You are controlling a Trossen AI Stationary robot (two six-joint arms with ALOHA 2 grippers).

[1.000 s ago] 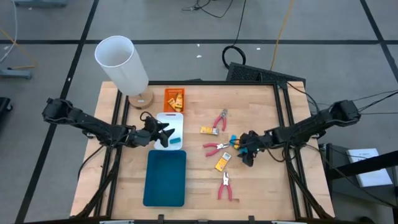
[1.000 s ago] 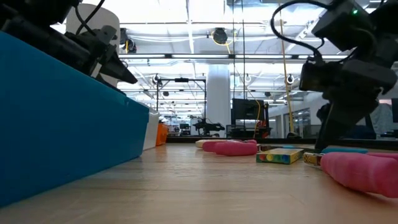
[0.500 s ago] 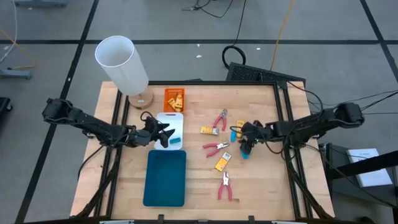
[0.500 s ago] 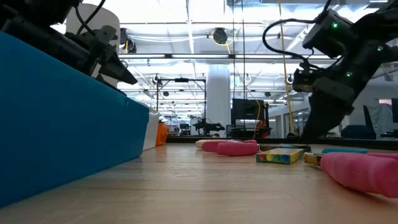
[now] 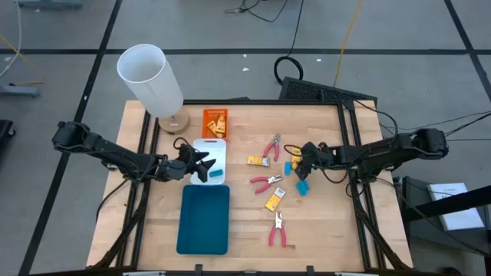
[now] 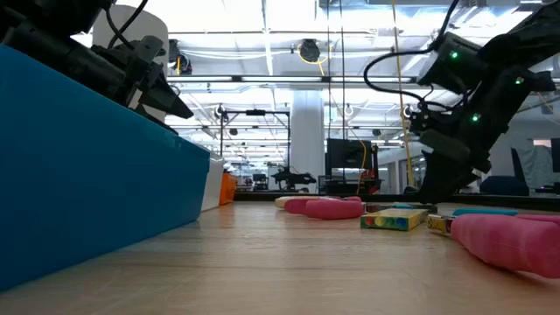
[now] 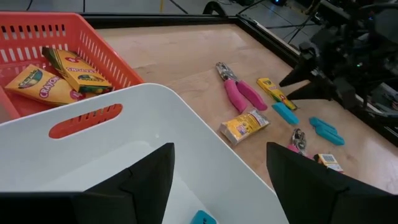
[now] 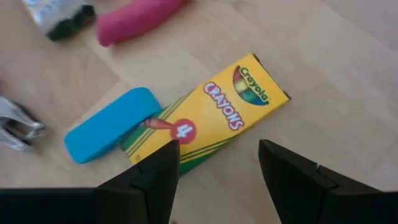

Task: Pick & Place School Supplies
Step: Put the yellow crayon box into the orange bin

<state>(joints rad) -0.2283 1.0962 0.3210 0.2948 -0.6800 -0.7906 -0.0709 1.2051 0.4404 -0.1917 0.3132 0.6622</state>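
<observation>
My right jaws (image 8: pixel 214 180), spread and empty, hover over the Crayola crayon box (image 8: pixel 208 121) to straddle it.

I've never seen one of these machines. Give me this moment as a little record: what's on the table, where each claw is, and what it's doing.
Left gripper: open, over the white tray, holding nothing
Right gripper: open, empty, above a crayon packet and a blue eraser that touch each other
Orange tray: holds crayon packets
Teal tray: nothing visible inside
Loose on table: red-handled pliers, more packets, blue erasers
White cylinder: at the table's far left corner
</observation>
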